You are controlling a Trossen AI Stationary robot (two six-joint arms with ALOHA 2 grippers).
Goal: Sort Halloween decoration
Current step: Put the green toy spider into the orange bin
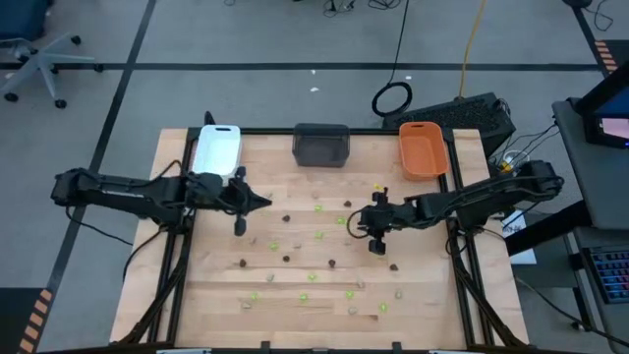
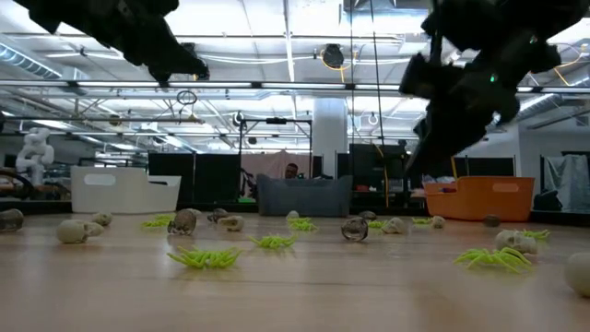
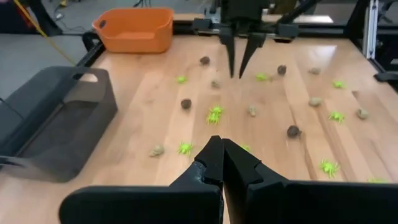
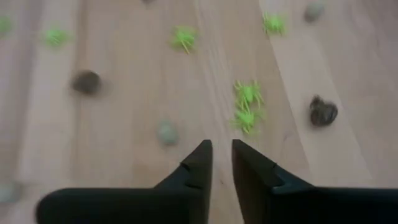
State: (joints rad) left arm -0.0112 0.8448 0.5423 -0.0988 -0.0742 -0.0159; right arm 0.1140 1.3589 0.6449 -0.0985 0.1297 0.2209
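A grey workshop floor with black tape lines is surrounding the wooden table (image 1: 211, 295) in the high view, with an office chair partly cut off at the upper left of the frame and a keyboard lying at the lower right. No brand, label or readable writing is showing on anything.

Three trays are sitting along the table's top edge in the high view: a white tray (image 1: 216, 148) at left, a dark grey tray (image 1: 321, 144) in the middle, an orange tray (image 1: 424, 149) at right. The Halloween decoration is lying scattered over the middle and lower part of the table: lime green spiders (image 4: 247, 107), dark brown-black lumps (image 4: 323, 112) and pale beige-grey lumps (image 4: 166, 132). From above these pieces are too tiny to make out by shape; in the low view the near ones are showing clearly as spiders and small skulls.

The left gripper (image 1: 263, 202) is hanging at centre left of the high frame, below the white tray, its fingers (image 3: 211, 163) pressed together and holding nothing. The right gripper (image 1: 348, 223) is hovering at centre right over the scattered pieces, its fingers (image 4: 198, 163) standing slightly parted with a narrow gap and nothing between them. In the low view both arms are being cut off by the top edge, and a person's head is barely showing behind the grey tray.
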